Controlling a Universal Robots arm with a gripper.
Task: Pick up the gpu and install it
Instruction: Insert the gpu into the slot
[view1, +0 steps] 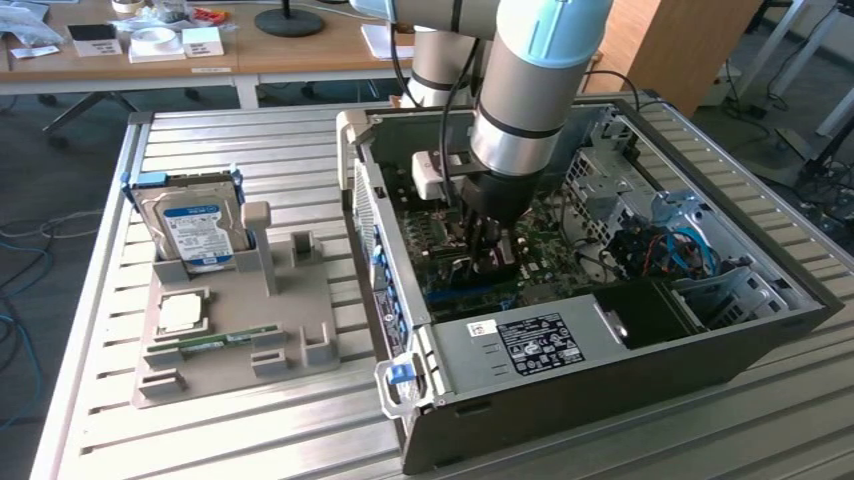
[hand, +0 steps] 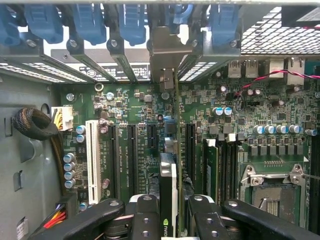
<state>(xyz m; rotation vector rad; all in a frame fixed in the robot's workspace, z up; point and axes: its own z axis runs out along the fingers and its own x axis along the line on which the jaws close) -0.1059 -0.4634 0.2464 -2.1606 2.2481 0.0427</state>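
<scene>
We had the end effector (hand: 170, 220) clamped on the gpu (hand: 169, 190), edge-on above the motherboard (hand: 130, 145); seating it demanded exact slot alignment.

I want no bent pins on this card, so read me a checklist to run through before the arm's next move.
1. Claw clamped on the gpu: ok.
2. gpu edge-on over the motherboard, between the black expansion slots: ok.
3. gpu seated fully in a slot: cannot tell.
4. Metal bracket lined up with the rear slot opening: ok.
5. Red and black wires away from the card: ok.
6. Hard drive in its stand on the fixture tray, outside the computer case: ok.
</scene>
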